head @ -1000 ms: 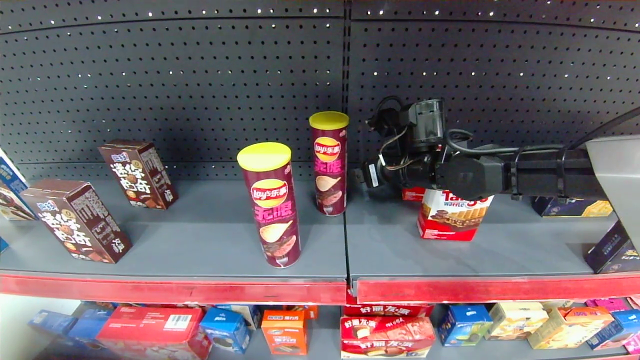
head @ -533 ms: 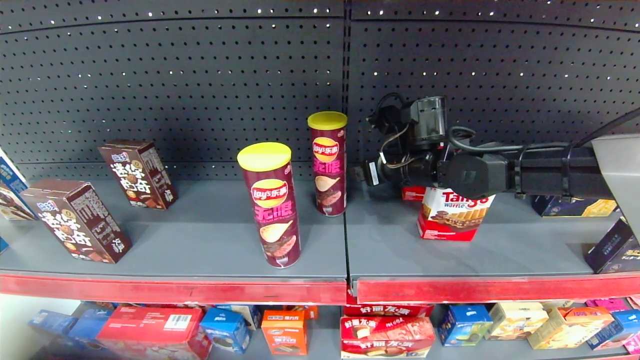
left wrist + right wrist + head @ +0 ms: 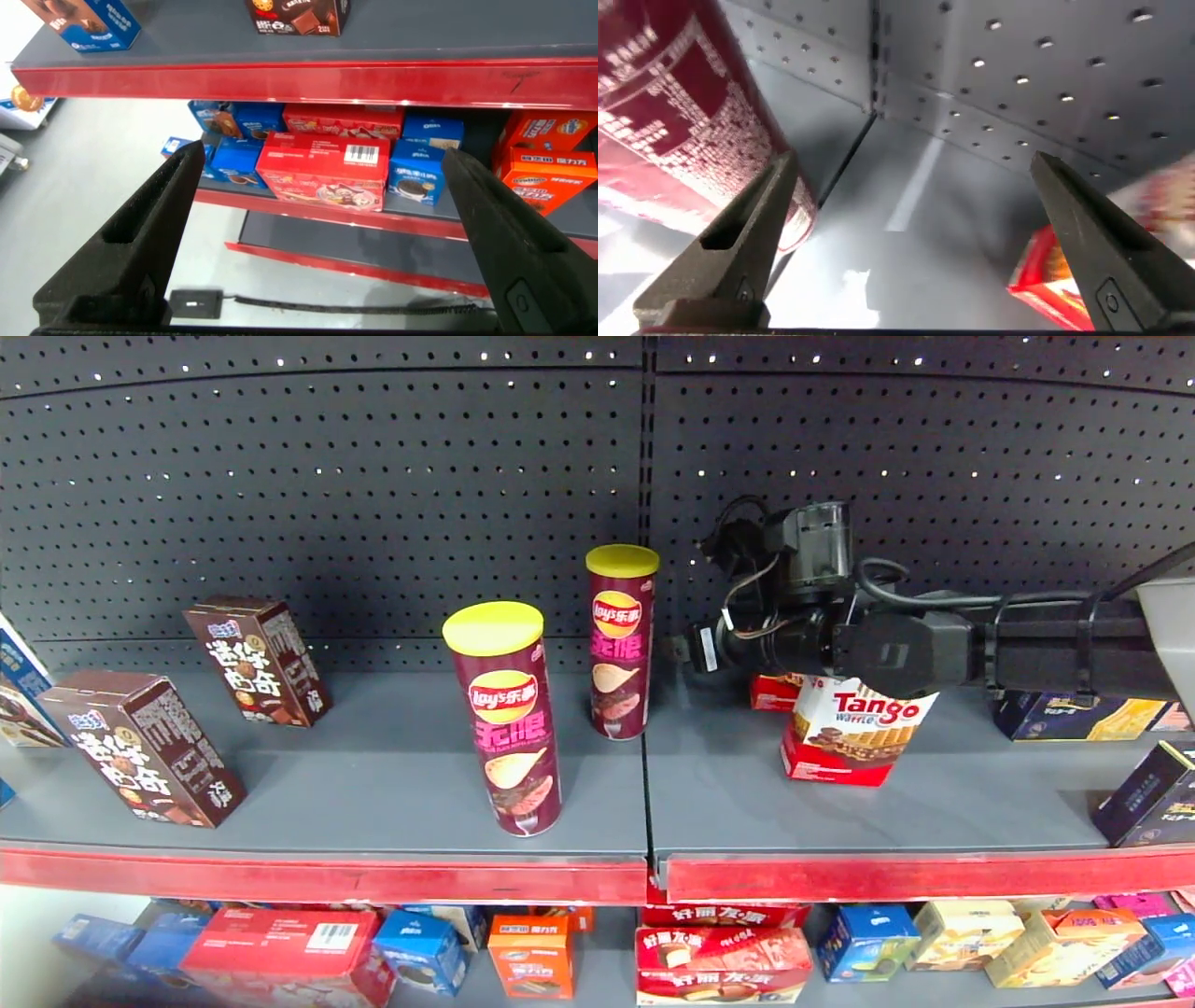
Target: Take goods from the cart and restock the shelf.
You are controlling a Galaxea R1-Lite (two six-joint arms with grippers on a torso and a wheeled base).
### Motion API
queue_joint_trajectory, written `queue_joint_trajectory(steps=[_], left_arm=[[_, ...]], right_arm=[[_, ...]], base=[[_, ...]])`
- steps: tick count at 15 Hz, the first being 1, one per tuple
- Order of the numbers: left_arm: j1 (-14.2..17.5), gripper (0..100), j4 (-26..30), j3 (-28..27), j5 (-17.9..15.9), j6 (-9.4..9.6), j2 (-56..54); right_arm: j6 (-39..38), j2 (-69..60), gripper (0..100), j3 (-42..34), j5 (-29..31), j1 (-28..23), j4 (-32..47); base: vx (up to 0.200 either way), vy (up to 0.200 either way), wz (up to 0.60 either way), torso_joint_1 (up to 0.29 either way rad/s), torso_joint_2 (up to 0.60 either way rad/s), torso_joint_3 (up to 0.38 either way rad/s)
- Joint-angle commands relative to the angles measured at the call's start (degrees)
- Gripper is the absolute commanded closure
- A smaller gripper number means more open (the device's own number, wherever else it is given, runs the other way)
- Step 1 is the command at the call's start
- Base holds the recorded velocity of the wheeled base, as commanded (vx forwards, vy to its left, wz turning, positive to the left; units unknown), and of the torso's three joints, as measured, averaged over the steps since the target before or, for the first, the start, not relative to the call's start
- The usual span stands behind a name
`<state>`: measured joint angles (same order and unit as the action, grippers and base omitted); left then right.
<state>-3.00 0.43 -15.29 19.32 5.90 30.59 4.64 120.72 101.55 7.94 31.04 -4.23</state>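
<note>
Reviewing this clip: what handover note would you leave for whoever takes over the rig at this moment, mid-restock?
Right gripper: open, empty, over the upper shelf, beside the rear chip can.
Left gripper: open, empty, held low, facing the lower-shelf boxes.
Things: rear chip can upright at the back by the shelf seam; front chip can upright nearer the front edge; wafer box right of the seam.
Done: both cans stand on the shelf, ungripped.
Left: draw the right arm clear without knocking the rear can, then probably fetch more goods from the cart.
</note>
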Motion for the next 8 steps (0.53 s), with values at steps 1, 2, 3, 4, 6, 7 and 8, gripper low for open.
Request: queue_joint_trajectory(steps=[1,2,3,4,6,7,8], left_arm=[[-0.1,0,0.0,0.3,0.0,-0.1,0.1],[-0.1,0,0.0,0.3,-0.1,-0.1,0.3],[-0.1,0,0.0,0.3,-0.1,-0.1,0.6],[-0.2,0,0.0,0.3,-0.2,-0.19,0.9],[-0.1,0,0.0,0.3,-1.0,-0.19,1.9],[-0.1,0,0.0,0.4,-1.0,-0.1,2.1],[-0.1,0,0.0,0.3,-1.0,-0.19,2.5]], right_arm=[[-0.1,-6.1,0,-2.8,-0.3,0.2,0.2],[-0.4,-9.1,0,-5.0,-0.2,0.5,0.1],[-1.0,-12.5,0,-7.5,-0.2,1.0,0.1],[-1.3,-15.1,0,-9.7,-0.2,1.4,0.1],[-1.5,-19.8,0,-15.0,-0.1,2.5,0.1],[-1.7,-20.9,0,-16.1,-0.1,2.9,0.1],[-2.4,-22.3,0,-17.8,0.0,3.3,0.1]], base=[[0.0,0.0,0.0,0.0,0.0,0.0],[0.0,0.0,0.0,0.0,0.0,0.0],[0.0,0.0,0.0,0.0,0.0,0.0],[0.0,0.0,0.0,0.0,0.0,0.0],[0.0,0.0,0.0,0.0,0.0,0.0],[0.0,0.0,0.0,0.0,0.0,0.0],[0.0,0.0,0.0,0.0,0.0,0.0]])
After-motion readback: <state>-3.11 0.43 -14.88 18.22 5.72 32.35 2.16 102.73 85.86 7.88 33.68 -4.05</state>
